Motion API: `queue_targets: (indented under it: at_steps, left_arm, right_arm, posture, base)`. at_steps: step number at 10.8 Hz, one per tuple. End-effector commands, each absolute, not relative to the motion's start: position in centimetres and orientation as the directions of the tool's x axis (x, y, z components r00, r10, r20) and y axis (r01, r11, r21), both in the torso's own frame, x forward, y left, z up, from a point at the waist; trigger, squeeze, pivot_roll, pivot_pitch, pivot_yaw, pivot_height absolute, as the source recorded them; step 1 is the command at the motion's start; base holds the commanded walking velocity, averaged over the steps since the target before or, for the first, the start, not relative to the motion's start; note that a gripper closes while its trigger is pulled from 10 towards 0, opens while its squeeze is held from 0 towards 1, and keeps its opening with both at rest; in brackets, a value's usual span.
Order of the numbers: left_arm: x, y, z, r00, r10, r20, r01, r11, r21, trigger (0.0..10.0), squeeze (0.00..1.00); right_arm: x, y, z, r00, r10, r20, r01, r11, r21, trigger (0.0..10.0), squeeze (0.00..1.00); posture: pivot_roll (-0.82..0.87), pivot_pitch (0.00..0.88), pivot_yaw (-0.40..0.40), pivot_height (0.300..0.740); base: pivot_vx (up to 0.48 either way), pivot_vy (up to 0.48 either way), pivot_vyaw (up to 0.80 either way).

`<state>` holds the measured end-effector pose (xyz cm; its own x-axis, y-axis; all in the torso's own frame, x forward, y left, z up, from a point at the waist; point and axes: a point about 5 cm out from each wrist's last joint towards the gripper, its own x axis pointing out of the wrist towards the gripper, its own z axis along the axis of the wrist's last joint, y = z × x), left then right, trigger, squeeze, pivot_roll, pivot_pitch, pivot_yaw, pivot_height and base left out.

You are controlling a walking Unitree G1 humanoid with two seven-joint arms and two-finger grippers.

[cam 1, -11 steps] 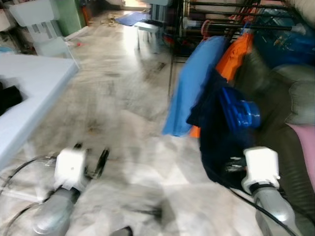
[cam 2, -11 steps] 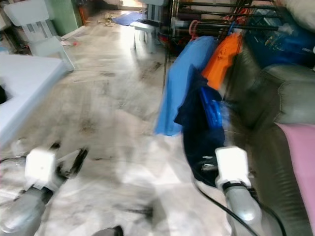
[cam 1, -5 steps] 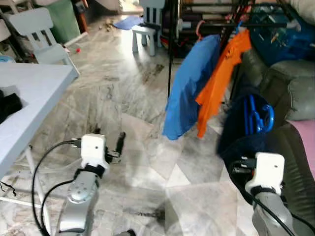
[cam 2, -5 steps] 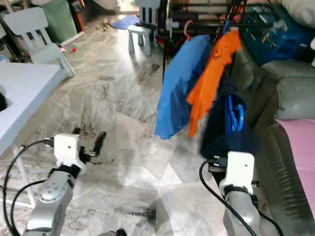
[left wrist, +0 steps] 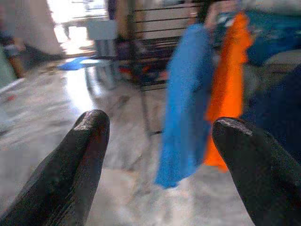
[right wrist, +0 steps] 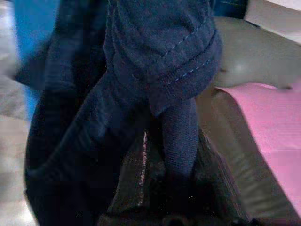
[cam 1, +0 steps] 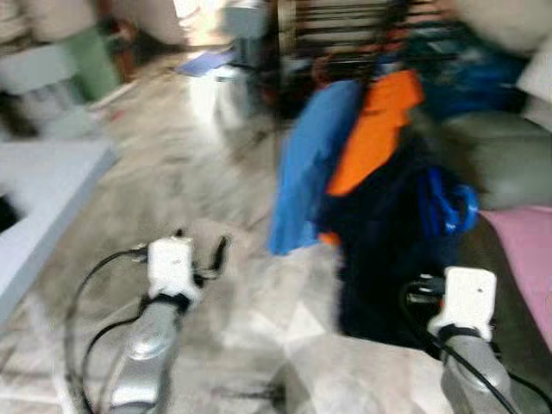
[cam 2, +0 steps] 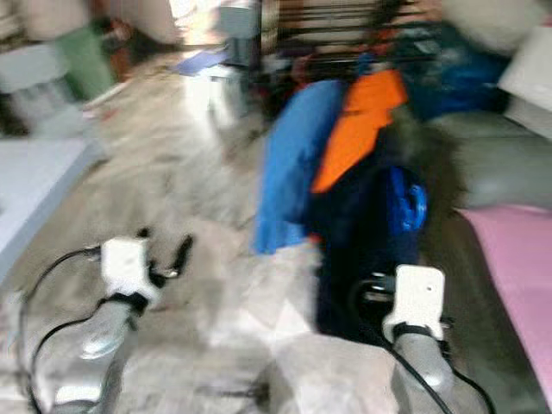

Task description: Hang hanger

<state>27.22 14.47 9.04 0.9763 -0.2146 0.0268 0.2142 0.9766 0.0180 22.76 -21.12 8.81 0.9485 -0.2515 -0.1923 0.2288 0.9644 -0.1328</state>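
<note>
A blue hanger (cam 1: 445, 207) carries a dark navy garment (cam 1: 379, 259), which hangs in front of my right arm beside the sofa. My right gripper (right wrist: 174, 160) is shut on a fold of that navy cloth; its fingertips are buried in the fabric. Beyond it, a blue garment (cam 1: 306, 172) and an orange garment (cam 1: 373, 134) hang from a dark clothes rack (cam 1: 345, 26). My left gripper (left wrist: 160, 141) is held low over the floor, open, with nothing between its black fingers (left wrist: 82, 155). The eye views are blurred.
A grey-green sofa (cam 1: 509, 164) with a pink cloth (cam 1: 526, 259) lies on the right. A white table (cam 1: 43, 190) stands on the left, with a pale chair (cam 1: 47, 82) behind it. Marble floor (cam 1: 198, 164) runs between them toward the rack.
The view has shifted and blurred. The navy garment on the hanger now hangs further left, under the orange garment. Both arms keep much the same pose.
</note>
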Motion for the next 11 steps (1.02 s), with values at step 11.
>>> queue_targets:
  at_steps: [11]
  left_arm:
    - [27.9, 11.9, 8.2, 0.960, -0.281, 0.002, 0.281, 0.959, -0.032, 10.0, 0.00]
  right_arm:
    - [23.9, -21.6, 9.8, 0.954, -0.266, -0.141, 0.245, 0.958, -0.150, 10.0, 0.00]
  posture:
    - [-0.19, 0.044, 0.055, 0.740]
  base:
    - [0.445, 0.000, -0.09]
